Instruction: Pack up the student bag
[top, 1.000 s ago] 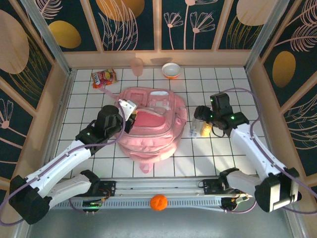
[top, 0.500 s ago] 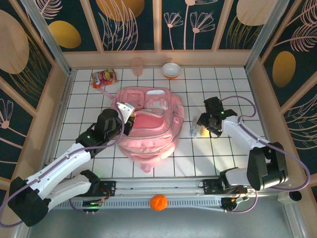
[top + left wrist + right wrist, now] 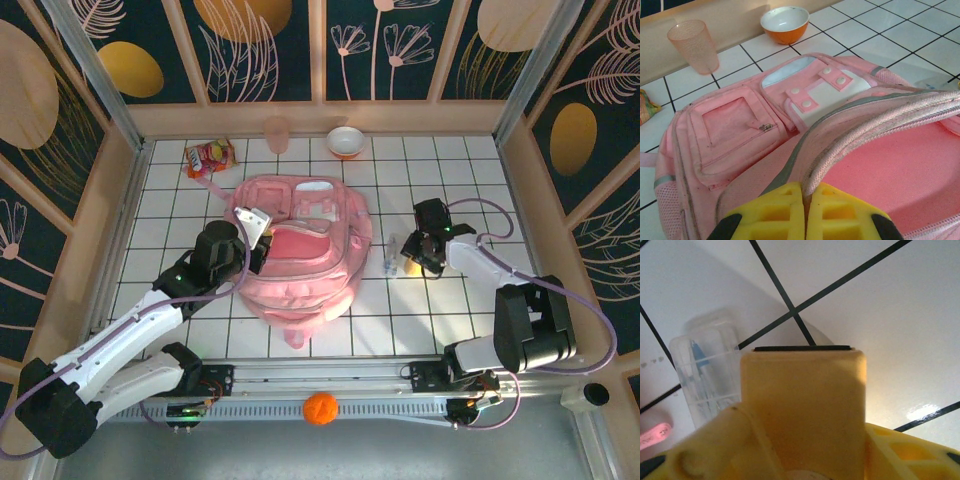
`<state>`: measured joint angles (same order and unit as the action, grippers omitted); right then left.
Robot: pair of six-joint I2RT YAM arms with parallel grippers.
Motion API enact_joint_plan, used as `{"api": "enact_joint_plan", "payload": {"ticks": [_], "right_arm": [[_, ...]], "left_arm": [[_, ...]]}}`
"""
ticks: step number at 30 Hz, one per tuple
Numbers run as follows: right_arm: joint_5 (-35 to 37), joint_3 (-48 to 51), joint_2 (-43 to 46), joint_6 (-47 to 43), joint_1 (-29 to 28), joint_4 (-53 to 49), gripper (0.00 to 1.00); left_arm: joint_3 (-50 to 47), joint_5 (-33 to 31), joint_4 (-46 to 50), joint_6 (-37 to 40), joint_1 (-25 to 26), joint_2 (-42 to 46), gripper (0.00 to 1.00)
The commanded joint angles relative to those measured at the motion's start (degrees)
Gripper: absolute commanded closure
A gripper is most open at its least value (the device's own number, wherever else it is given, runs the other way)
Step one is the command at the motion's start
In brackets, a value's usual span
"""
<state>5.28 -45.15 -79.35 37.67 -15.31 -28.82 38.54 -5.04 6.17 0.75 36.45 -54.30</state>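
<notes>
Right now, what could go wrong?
1. The left hand pinches only the zip rim of the student bag; the soft fabric may slip and the opening sag shut.
2. The clear case lies beside a finger of the right hand, not centred; a grasp may shove it away.

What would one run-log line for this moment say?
left gripper: shut on student bag rim | right gripper: low at yellow-orange box, closing on it | bag: open

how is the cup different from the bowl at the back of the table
The cup is tall and narrow; the bowl is low and wide. The cup is see-through pink; the bowl is opaque orange, white inside. Both stand upright and empty, beyond the student bag.
</notes>
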Motion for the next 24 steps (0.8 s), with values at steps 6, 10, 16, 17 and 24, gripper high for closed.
{"api": "enact_joint_plan", "payload": {"ticks": [6, 10, 16, 17, 24], "right_arm": [[-3.5, 0.6, 11.7, -1.3, 0.6, 0.0, 0.6], [-11.4, 1.0, 22.1, -1.4, 0.5, 4.1, 0.63], [-24.0, 3.9, 33.9, 8.2, -0.4, 15.9, 0.7], [-25.4, 4.7, 34.8, 10.5, -1.1, 18.2, 0.71], [-19.3, 6.4, 33.5, 22.3, -16.7, 30.2, 0.71]], "left_arm": [[1.4, 0.7, -8.3, -4.8, -0.2, 0.2, 1.0], [1.8, 2.0, -10.1, -9.7, -0.2, 0.0, 1.0], [0.2, 6.2, -16.4, -14.9, -0.2, -1.3, 1.0], [-0.1, 7.0, -17.5, -15.9, -0.2, -1.8, 1.0], [0.5, 8.1, -19.0, -17.8, -0.2, -4.4, 1.0]]}}
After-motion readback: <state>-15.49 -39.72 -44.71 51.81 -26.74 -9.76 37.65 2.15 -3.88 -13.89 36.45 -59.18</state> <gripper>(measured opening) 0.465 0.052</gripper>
